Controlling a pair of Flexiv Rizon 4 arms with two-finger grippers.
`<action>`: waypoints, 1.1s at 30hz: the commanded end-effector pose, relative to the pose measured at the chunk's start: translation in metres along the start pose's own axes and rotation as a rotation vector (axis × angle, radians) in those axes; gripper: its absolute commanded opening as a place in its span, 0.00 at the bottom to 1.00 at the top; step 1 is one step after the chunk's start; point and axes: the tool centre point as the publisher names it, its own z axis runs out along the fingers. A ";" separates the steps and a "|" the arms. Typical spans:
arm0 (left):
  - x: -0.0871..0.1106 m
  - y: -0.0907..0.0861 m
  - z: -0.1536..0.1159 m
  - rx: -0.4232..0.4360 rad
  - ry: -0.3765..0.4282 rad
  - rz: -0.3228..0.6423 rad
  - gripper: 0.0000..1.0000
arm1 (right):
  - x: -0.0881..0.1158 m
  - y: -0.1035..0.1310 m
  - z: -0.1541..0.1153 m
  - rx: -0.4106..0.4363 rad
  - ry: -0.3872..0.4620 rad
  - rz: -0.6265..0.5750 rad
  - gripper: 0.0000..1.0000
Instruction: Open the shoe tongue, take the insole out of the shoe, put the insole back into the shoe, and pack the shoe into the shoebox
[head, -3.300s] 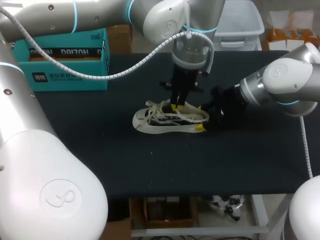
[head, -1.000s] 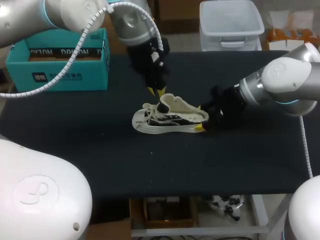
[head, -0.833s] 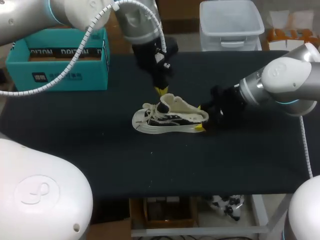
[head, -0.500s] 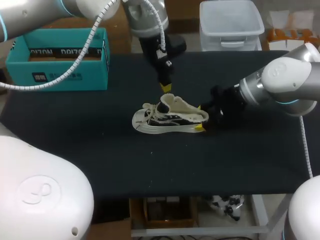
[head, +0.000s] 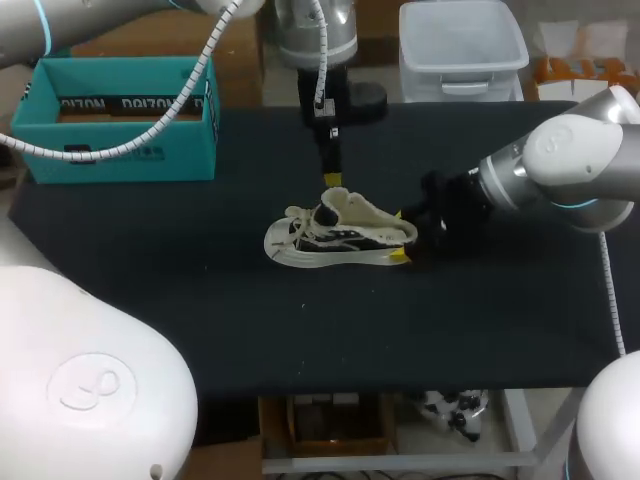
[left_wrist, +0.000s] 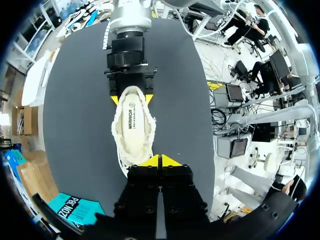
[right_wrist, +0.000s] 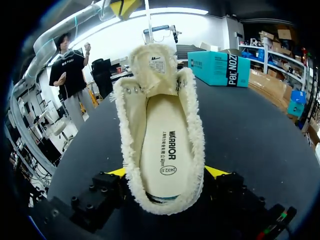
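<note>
While the shoe (head: 340, 238) lies on its sole in the middle of the table (head: 300, 330) in the head view, toe toward 9 o'clock and heel toward 3, the right gripper (head: 400, 236) clamps the heel with 1 yellow tip on each side. The left gripper (head: 333, 180) hangs at the shoe's 12 o'clock, just above the raised tongue (head: 330, 203); from here it looks clear of it. The teal shoebox (head: 120, 120) stands well apart at the shoe's 10 o'clock, and its top looks open.

From the left wrist, that arm's 2 tips are pressed together on nothing. The shoe lies ahead and to the left, at the gripper's 11 o'clock. The cream insole (left_wrist: 132, 122) lies flat inside it, and the right gripper holds the far end.

From the right wrist, the heel sits between the 2 fingers, both of which touch it. The insole fills the bed of the shoe. The tongue stands upright at the far end, and the left gripper's tips show above and beyond it, apart from it.

By my reading, step 1 of 4 is done, since the tongue is open. The insole is seated in the shoe, so it has either not come out yet or is already back; the pictures cannot settle which. Packing the shoe into the shoebox is certainly left.
</note>
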 end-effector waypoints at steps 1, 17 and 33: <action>-0.007 -0.002 0.014 -0.002 -0.013 0.160 0.00 | 0.000 -0.004 0.000 -0.005 0.000 -0.001 0.00; -0.023 -0.014 0.049 0.089 -0.043 0.126 0.00 | 0.000 -0.004 0.000 -0.005 0.000 -0.001 0.00; -0.054 -0.017 0.096 0.034 0.010 0.125 0.00 | 0.000 -0.004 0.000 -0.005 0.000 -0.001 0.00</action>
